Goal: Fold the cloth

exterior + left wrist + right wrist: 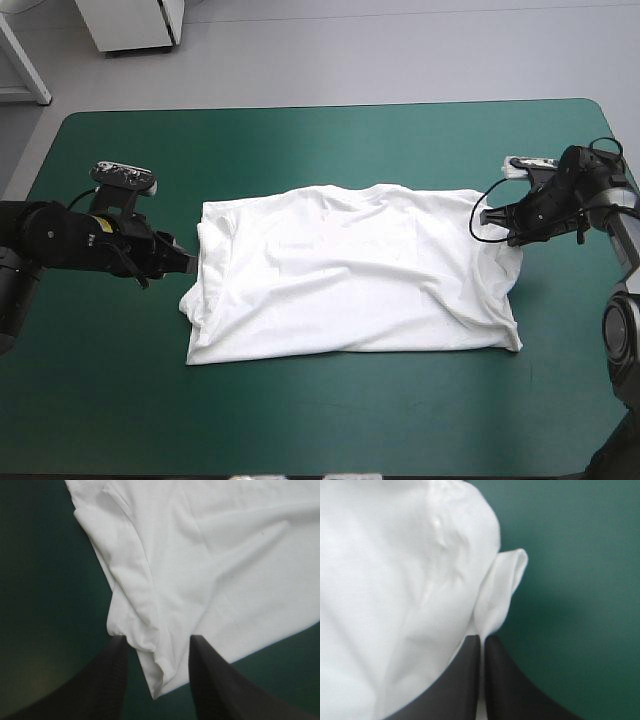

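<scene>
The T-shirt [350,270] lies spread nearly flat in the middle of the teal-green tabletop [300,140], wrinkled, with its left side doubled over in a loose flap. My left pincer [156,642] is released: its black fingers stand apart, and nothing lies between them. My right pincer [482,639] is clenched on a thin fold at the T-shirt's right edge, where a small lip of cloth puffs up just ahead of the tips.

I judge the cloth light, soft and limp. It will sag and drag rather than hold a shape, and a thin pinch could slip out. The best holds look to be the corners and hems, where layers double, taken at both ends together.
</scene>
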`<action>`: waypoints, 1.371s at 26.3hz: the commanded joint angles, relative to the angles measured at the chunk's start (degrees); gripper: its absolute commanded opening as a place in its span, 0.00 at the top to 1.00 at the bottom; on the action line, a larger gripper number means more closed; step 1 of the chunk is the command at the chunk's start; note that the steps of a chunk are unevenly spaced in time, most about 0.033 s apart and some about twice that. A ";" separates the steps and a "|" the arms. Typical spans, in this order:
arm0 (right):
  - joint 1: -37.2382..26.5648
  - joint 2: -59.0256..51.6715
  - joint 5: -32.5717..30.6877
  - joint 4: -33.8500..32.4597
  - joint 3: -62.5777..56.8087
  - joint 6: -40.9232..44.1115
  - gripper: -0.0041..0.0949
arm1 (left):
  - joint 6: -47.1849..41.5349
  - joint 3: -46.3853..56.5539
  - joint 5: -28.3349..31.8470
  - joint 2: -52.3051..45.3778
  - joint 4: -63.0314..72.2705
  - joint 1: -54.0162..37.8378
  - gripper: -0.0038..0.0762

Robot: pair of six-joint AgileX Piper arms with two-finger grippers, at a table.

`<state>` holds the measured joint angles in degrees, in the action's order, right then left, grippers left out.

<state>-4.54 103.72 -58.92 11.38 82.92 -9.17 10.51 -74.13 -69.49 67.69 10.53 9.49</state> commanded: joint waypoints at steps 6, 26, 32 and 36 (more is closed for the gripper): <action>6.42 -4.96 -1.12 2.53 1.81 -1.60 0.97 | -0.58 -1.86 1.85 -1.50 2.00 0.28 0.58; 12.86 2.25 -2.43 1.69 4.12 -4.72 0.95 | -0.25 -1.86 -0.28 -2.43 1.66 0.28 0.58; 12.86 1.24 -6.93 3.83 8.36 -6.34 0.69 | 0.54 -1.86 -1.23 -4.94 0.33 0.28 0.58; 12.86 -5.44 -9.13 -1.00 8.35 -5.42 0.55 | -2.87 -1.76 -3.88 -9.89 -7.40 0.28 0.58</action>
<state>8.42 104.80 -67.10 11.95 89.41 -14.79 9.54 -74.21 -71.86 60.55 5.69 9.49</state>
